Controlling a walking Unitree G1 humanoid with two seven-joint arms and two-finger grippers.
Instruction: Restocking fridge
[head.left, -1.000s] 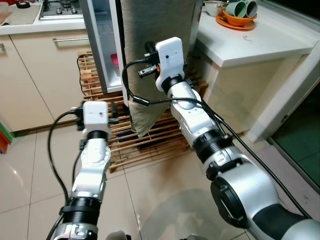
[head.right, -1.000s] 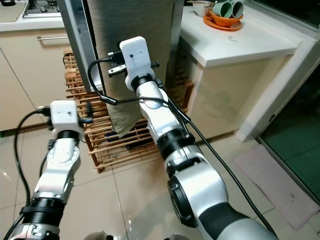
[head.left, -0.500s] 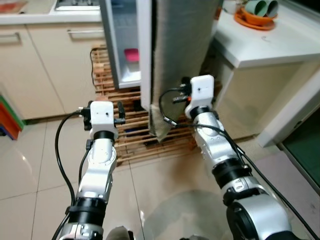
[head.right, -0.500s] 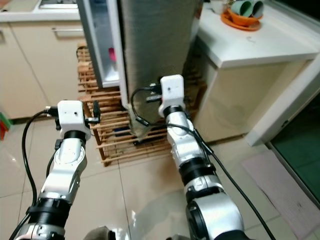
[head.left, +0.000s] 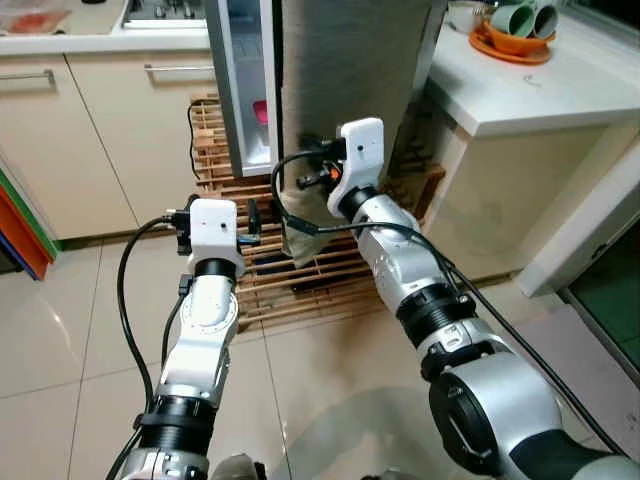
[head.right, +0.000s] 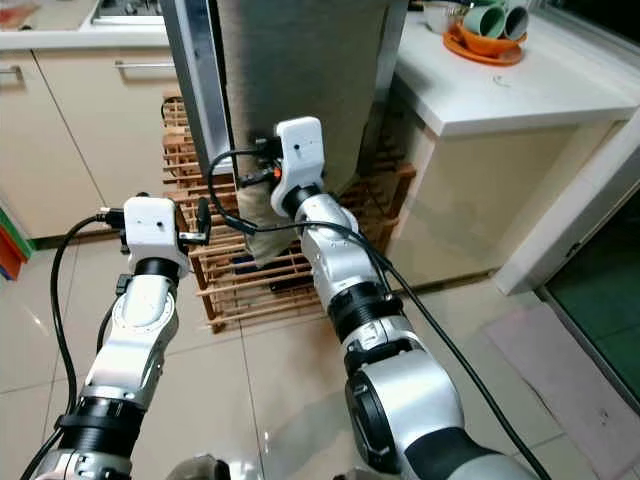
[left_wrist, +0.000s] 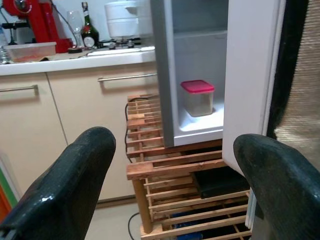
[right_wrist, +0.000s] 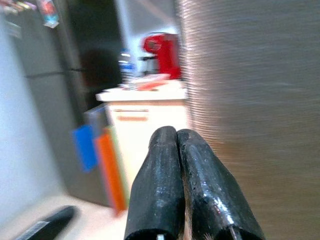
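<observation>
On pale tiles (head.left: 60, 330), slatted pallet (head.left: 300, 285).

Fridge shelf (left_wrist: 200, 127) carries 1 pink-lidded container (left_wrist: 197, 97); fridge stands on wooden slat pallet (left_wrist: 165, 170).

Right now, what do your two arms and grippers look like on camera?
Both arms are jointed silver metal with black ring collars. Each wrist ends in a white boxy camera housing, with a black cable looping from it back along the arm. The left gripper has two thick, rounded, glossy black fingers; the right gripper has the same black fingers, tapering toward the tips.
</observation>
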